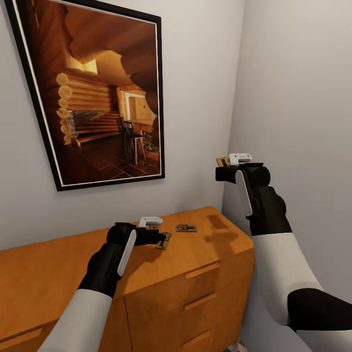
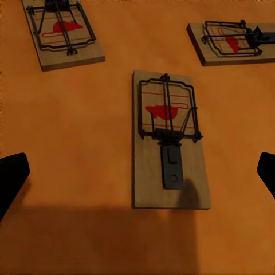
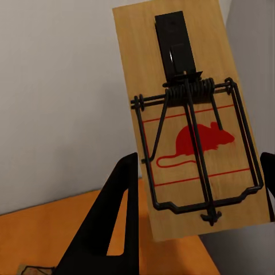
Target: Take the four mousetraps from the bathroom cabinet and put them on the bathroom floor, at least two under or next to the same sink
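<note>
My right end effector (image 3: 197, 172) grips a flat brown wooden mousetrap (image 3: 189, 114) aloft; my left end effector (image 2: 137, 177), spread wide, hovers over another mousetrap (image 2: 167, 140) on the orange-brown wooden cabinet (image 1: 205, 244) top.

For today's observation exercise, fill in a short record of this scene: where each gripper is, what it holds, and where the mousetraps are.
Left gripper: open, low over the cabinet top, a mousetrap lying flat between its fingers
Right gripper: raised near the wall corner, shut on a mousetrap
Traps on the cabinet top: three in the left wrist view, none touching another
Wall: a framed picture above the cabinet
Floor placement: not yet done for these traps
</note>
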Controlling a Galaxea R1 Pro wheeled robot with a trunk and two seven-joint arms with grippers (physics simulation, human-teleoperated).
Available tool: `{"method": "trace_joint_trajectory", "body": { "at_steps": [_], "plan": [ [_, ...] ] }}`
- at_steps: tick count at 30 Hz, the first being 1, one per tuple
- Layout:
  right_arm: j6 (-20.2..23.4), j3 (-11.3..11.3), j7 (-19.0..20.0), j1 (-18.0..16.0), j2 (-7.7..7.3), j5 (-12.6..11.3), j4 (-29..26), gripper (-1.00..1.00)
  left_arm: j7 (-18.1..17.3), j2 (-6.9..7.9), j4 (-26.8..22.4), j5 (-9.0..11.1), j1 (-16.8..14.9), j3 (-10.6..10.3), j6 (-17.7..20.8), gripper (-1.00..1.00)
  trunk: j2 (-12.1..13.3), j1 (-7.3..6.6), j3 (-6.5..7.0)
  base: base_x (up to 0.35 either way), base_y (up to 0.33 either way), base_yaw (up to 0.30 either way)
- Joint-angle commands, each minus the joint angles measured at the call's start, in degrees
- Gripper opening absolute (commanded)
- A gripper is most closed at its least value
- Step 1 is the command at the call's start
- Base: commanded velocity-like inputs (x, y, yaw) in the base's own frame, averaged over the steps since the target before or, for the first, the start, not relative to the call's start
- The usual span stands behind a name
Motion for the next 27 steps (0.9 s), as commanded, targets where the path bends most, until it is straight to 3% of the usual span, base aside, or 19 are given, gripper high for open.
{"method": "trace_joint_trajectory", "body": {
  "at_steps": [1, 4, 11, 16, 27],
  "plan": [
    [0.23, 0.06, -0.37, -0.05, -0.02, -0.26, -0.01, -1.00, -0.02, -0.01, -0.06, -0.03, -0.06, 0.02, 0.22, 1.00, -0.04, 0.00, -0.07, 0.000, 0.000, 0.000],
    [0.23, 0.06, -0.38, -0.05, -0.03, -0.27, -0.03, -1.00, 0.56, -0.01, -0.09, -0.08, -0.20, 0.02, 0.19, 1.00, -0.04, 0.00, -0.07, 0.000, 0.000, 0.000],
    [0.23, 0.06, -0.40, -0.05, -0.04, -0.23, -0.06, -1.00, 6.60, -0.01, 0.00, 0.54, -0.83, -0.05, 0.24, 1.00, -0.04, 0.00, -0.07, 0.000, 0.000, 0.000],
    [0.23, 0.06, -0.45, -0.05, -0.04, -0.22, -0.06, -1.00, 8.75, -0.01, 1.03, 0.84, -2.37, -0.39, 0.31, 1.00, -0.04, 0.00, -0.07, 0.000, 0.000, 0.000],
    [0.23, 0.06, -0.56, -0.05, -0.06, -0.22, -0.01, -1.00, 9.77, -0.01, 10.96, 2.58, -10.08, -0.78, 0.33, 1.00, -0.04, 0.00, -0.07, 0.000, 0.000, 0.000]
  ]
}}
